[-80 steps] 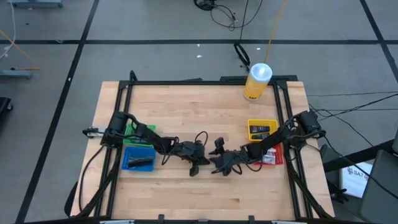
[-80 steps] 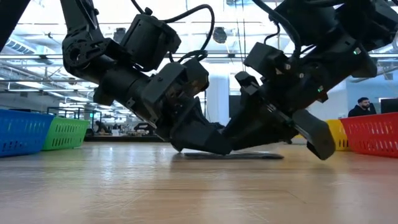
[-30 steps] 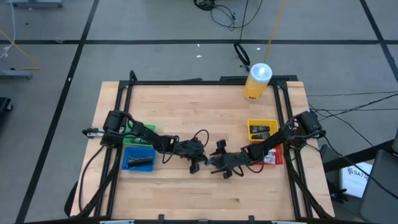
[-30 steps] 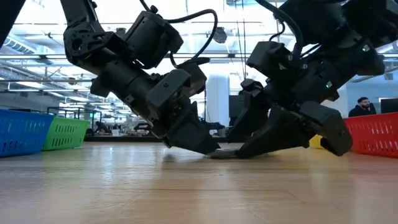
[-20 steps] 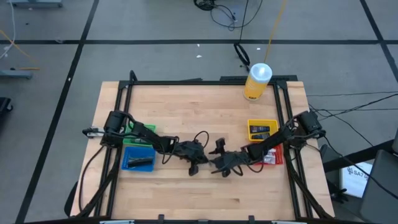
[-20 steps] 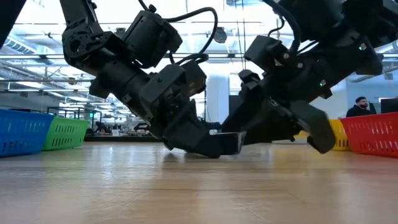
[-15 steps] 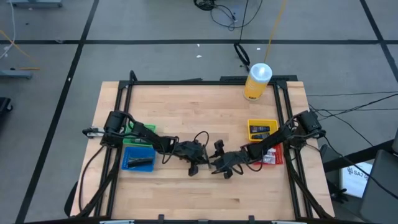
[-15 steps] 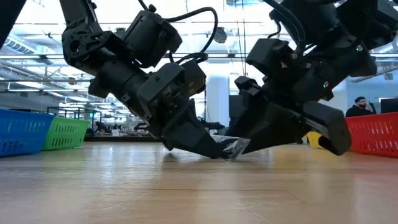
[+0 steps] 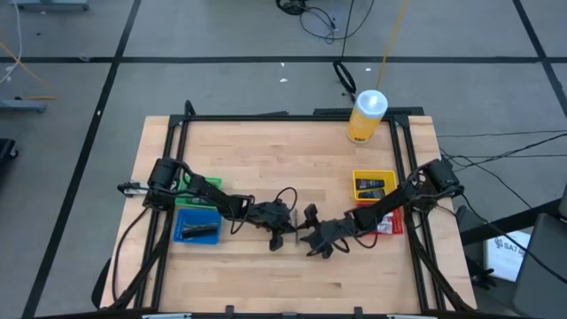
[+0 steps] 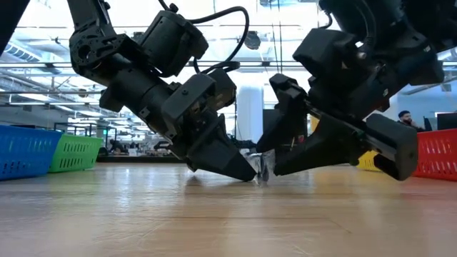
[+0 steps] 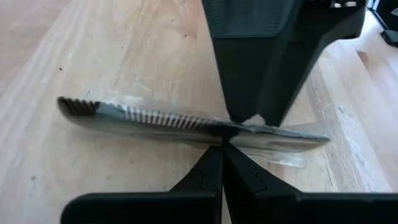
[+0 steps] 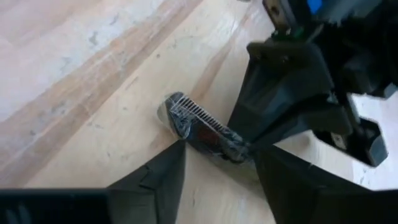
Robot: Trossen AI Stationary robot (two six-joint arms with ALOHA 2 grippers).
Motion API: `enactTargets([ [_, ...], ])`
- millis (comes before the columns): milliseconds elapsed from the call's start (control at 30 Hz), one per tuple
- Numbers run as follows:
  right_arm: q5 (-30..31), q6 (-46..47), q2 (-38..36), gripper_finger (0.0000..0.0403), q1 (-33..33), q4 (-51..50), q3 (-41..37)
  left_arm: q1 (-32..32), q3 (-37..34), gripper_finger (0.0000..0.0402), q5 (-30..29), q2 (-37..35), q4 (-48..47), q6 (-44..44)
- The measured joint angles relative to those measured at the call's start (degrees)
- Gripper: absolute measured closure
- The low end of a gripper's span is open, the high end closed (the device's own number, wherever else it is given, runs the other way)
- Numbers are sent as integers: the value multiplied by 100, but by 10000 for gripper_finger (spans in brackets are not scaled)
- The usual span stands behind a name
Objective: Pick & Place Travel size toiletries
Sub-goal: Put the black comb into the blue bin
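A dark comb in a clear wrapper (image 11: 186,121) is at the table's middle, just above the wood. It also shows in the right wrist view (image 12: 202,129) and in the low view (image 10: 263,168). My left gripper (image 9: 285,232) is shut on it. My right gripper (image 9: 312,241) faces the left one. It is open, with one finger on each side of the comb (image 12: 217,163). My left gripper pinches the wrapped comb near its middle (image 11: 214,129) between its two fingertips. The fingers slant down from the table's left and lie across the comb. The comb sits about level; I cannot tell whether it touches the wood. My right gripper has one finger (image 11: 255,74) reaching the wrapper; I cannot tell whether it touches.
A blue bin (image 9: 197,226) with a dark item and a green bin (image 9: 190,187) stand at the left. A yellow bin (image 9: 373,184) with dark packets and a red bin (image 9: 387,223) stand at the right. A big yellow bottle (image 9: 367,116) stands at the far edge.
My right gripper has moved a little toward the table's near edge and now stands open around the comb. The comb has stayed in my left gripper's fingertips, with less of it showing in the low view than half a second ago.
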Motion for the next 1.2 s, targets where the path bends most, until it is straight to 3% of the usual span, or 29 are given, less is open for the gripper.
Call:
enactTargets([
  [233,-29,-96,0,178,30,196,0,2,0,386,-43,0,65,2],
  [467,-40,-83,0,181,4,143,0,4,0,399,-19,0,120,2],
  [800,-92,-58,370,284,-211,320,10,-61,-4,394,107,-24,231,36],
  [933,-85,-75,537,337,-223,377,28,-72,-4,398,233,-380,-510,106],
  [1067,-20,-76,540,386,-223,449,26,-102,2,390,-254,-1196,-1787,232],
  [1200,144,-80,553,395,-193,749,11,-407,4,397,-1232,-2059,-2738,367],
])
